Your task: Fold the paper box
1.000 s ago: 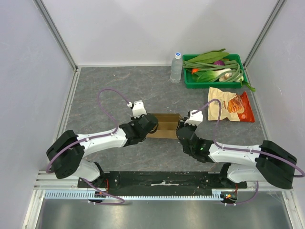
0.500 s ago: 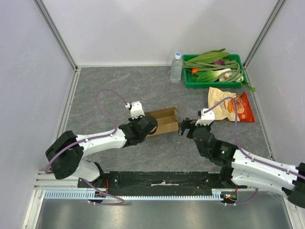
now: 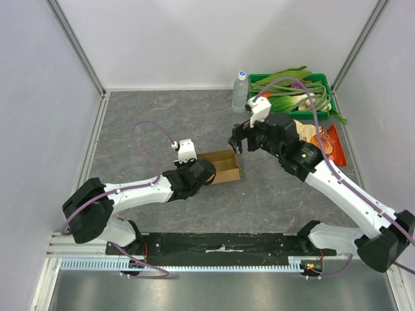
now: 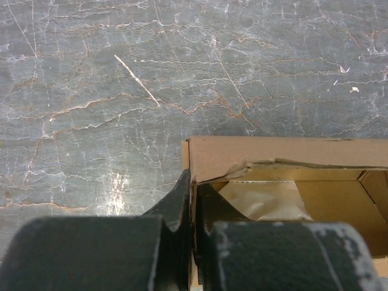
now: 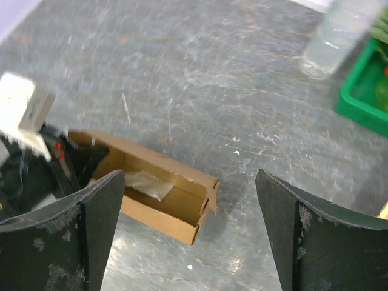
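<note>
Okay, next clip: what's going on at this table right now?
The left gripper is shut on the left end wall of the paper box, a partly formed brown carton lying on the grey table with its top open. The right gripper hangs open in the air above the box's right end, holding and touching nothing. The top flaps are not yet closed.
</note>
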You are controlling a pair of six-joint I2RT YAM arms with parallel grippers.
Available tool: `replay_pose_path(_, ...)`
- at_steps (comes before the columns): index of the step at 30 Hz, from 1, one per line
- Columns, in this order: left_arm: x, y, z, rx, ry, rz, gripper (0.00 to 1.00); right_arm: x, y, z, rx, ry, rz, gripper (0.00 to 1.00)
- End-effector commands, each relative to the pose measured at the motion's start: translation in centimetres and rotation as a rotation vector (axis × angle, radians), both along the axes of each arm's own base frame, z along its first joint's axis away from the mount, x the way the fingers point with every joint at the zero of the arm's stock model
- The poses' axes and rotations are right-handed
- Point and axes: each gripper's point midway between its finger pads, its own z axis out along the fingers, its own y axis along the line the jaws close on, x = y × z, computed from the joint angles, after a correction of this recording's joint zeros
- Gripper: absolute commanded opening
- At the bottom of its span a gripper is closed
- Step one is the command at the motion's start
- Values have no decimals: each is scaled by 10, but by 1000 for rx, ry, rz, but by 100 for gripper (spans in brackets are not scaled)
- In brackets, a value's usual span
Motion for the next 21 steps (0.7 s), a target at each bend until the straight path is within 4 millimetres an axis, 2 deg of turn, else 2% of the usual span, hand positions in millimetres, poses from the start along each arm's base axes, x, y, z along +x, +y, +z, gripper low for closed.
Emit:
replay_pose_path(1, 5, 9, 12, 42, -59, 35, 2, -13, 38, -24, -236, -109, 441, 93)
replay_pose_path(3, 5, 7, 14, 44, -61, 28, 2, -20, 48, -41, -252, -105, 549, 88)
replay_pose_path(4, 5, 8, 15, 52, -62, 26, 2, -14, 53, -42, -245, -142, 550, 87)
replay_pose_path(7, 6, 7, 17, 49, -73, 16, 2, -16, 57, -60, -284, -179, 620, 83)
replay_pose_path(12, 5, 4, 17, 38, -73, 5, 2, 0, 64, -77, -352, -236, 631, 65)
replay_pose_path(15, 5, 5, 16, 38, -71, 3, 2, 9, 69, -79, -391, -262, 616, 63)
replay_pose_path(19, 5, 4, 17, 33, -76, 2, 2, 2, 83, -87, -403, -282, 659, 63)
replay_pose_path(21, 6, 3, 17, 31, -76, 1, 2, 1, 88, -93, -417, -278, 668, 60)
